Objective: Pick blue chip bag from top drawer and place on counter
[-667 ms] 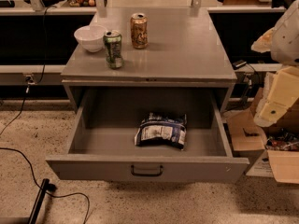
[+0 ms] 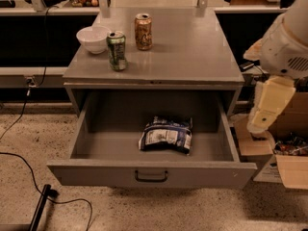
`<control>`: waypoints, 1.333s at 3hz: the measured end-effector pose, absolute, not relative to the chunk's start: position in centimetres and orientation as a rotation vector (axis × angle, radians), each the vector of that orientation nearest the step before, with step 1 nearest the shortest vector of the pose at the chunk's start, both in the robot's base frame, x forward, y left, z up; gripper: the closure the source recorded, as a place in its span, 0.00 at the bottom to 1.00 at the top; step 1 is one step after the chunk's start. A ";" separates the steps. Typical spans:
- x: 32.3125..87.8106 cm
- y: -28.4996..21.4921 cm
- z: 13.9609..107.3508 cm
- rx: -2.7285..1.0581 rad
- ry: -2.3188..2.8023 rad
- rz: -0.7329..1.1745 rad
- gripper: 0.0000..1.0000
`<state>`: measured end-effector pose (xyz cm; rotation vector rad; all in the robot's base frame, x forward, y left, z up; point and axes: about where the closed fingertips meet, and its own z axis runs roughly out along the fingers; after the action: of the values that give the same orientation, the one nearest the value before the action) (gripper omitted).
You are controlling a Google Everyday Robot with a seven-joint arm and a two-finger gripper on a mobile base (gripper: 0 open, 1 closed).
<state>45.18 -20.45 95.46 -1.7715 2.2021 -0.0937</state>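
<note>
The blue chip bag [image 2: 166,134] lies crumpled, white panel up, on the floor of the open top drawer [image 2: 151,172], right of centre. The drawer is pulled fully out, its dark handle facing me. The counter [image 2: 192,47] above is the flat grey cabinet top. My gripper [image 2: 263,114] hangs on the white and cream arm at the right, outside the drawer's right wall and above it. It is apart from the bag and holds nothing I can see.
On the counter's left part stand a white bowl [image 2: 94,38], a green can [image 2: 116,50] and an orange can [image 2: 143,31]. Cardboard boxes [image 2: 288,167] sit on the floor to the right. Black cables [image 2: 19,158] run over the floor at left.
The arm with my gripper has shifted a little to the left, toward the drawer. The bag, the cans and the drawer have not moved.
</note>
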 end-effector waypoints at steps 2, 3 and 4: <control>45.0 -19.1 88.5 -1.895 1.901 0.093 0.00; 45.0 -18.1 89.4 -1.939 1.804 0.099 0.00; 47.1 -17.7 86.7 -1.948 1.829 0.133 0.00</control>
<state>47.08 -17.65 86.65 -1.9477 1.8287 0.1334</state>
